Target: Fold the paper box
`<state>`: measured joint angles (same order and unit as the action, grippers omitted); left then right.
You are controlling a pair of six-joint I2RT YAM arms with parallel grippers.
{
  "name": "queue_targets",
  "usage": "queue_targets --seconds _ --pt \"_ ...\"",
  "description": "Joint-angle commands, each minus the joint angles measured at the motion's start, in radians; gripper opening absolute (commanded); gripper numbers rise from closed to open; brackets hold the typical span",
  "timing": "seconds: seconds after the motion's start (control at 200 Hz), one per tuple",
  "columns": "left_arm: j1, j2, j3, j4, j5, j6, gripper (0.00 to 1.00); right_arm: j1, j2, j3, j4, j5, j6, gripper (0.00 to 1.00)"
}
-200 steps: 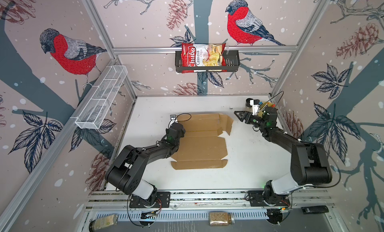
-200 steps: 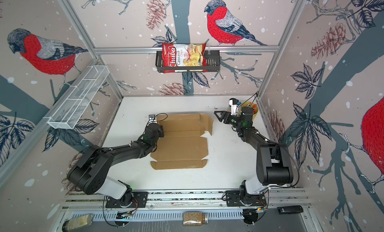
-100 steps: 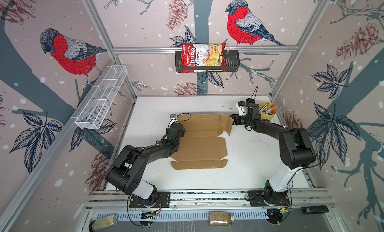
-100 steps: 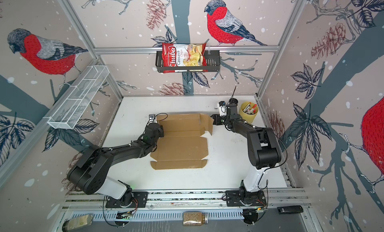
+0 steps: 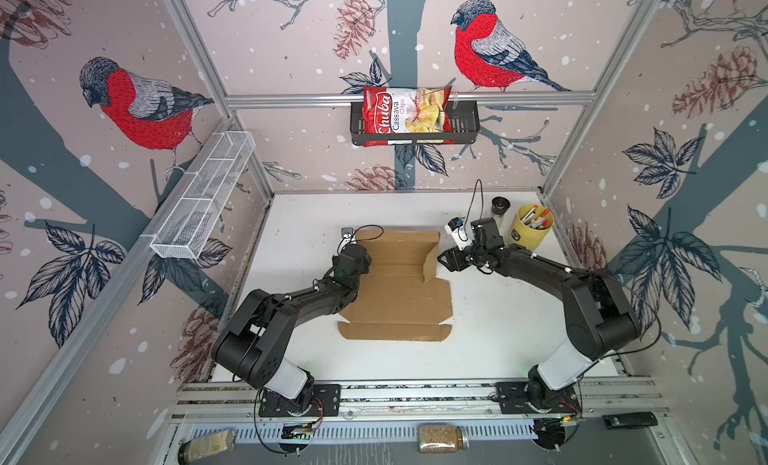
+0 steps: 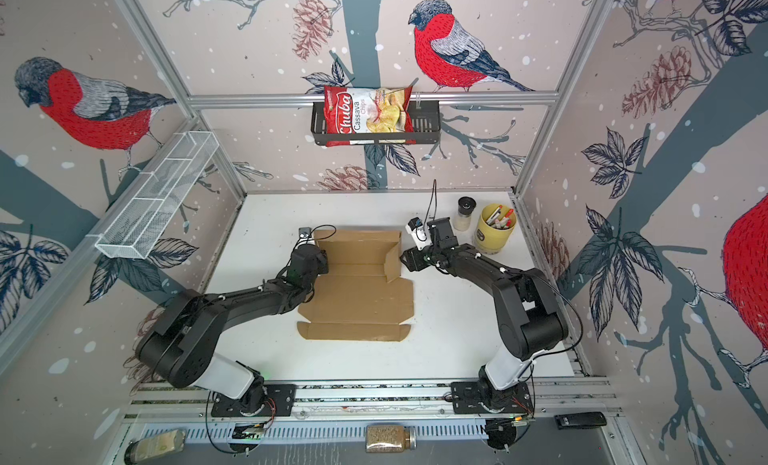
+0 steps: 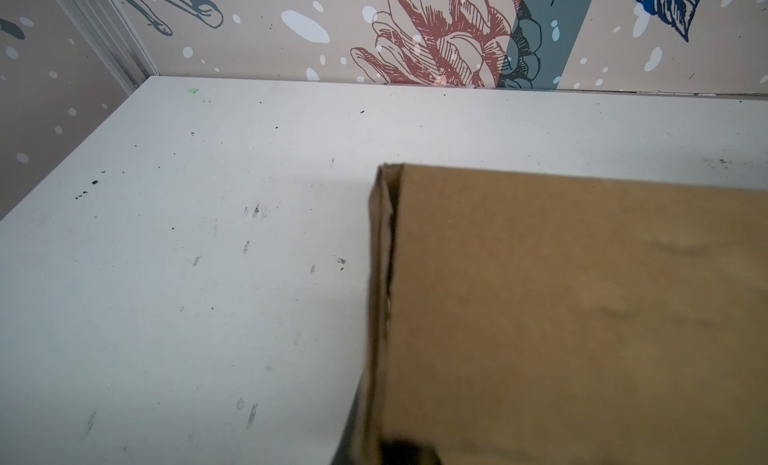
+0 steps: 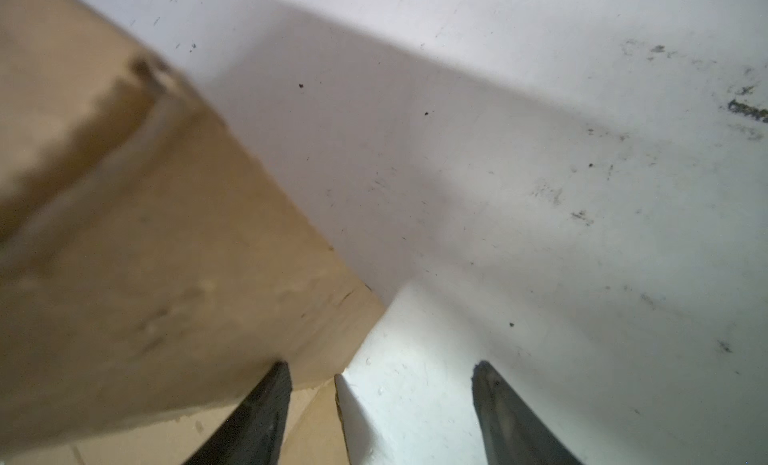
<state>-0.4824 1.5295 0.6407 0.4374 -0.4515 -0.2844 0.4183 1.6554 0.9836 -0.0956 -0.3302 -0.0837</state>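
Side-wall step on your brown corrugated cardboard box (image 5: 399,296): left jaws clenched at 9 o'clock, right jaws released by the 3 o'clock flap (image 5: 431,261); I'd tip it inward next.

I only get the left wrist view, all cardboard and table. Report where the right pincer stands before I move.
Observer: The right pincer is open, just outside the paper box's raised right flap.
Operator: Say how its fingers sit.
Observer: In the right wrist view one finger overlaps the flap's edge; the other is over bare table.
Operator: Name what stands behind that arm.
Observer: A yellow cup of pens and a small jar, apart from the box.
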Motion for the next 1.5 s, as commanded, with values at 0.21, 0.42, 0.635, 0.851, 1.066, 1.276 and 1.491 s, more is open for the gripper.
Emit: queue_targets --seconds 0.21,0.42,0.635,0.851,1.066,1.276,1.491 --pt "0.001 0.008 -0.001 -0.082 0.039 0.004 0.0 0.031 -0.018 -0.008 0.023 -0.019 -0.025 0.75" --pt "0.001 0.006 -0.001 -0.084 0.037 0.004 0.0 0.044 -0.03 -0.038 0.106 -0.067 0.014 0.79" --pt "0.002 0.001 0.001 -0.097 0.047 0.0 0.0 0.043 -0.041 -0.098 0.245 -0.068 0.103 0.83" --pt "0.001 -0.004 0.0 -0.103 0.043 0.005 0.0 0.017 -0.087 -0.164 0.321 -0.098 0.161 0.83" --pt "0.002 -0.001 0.006 -0.106 0.042 0.005 0.0 0.022 -0.131 -0.218 0.357 -0.147 0.154 0.82" --pt "0.001 0.001 0.01 -0.113 0.044 0.005 0.0 0.032 -0.112 -0.207 0.394 -0.048 0.136 0.76" --pt "0.002 0.005 0.015 -0.12 0.049 0.005 0.0 0.041 -0.072 -0.209 0.513 0.011 0.105 0.72"
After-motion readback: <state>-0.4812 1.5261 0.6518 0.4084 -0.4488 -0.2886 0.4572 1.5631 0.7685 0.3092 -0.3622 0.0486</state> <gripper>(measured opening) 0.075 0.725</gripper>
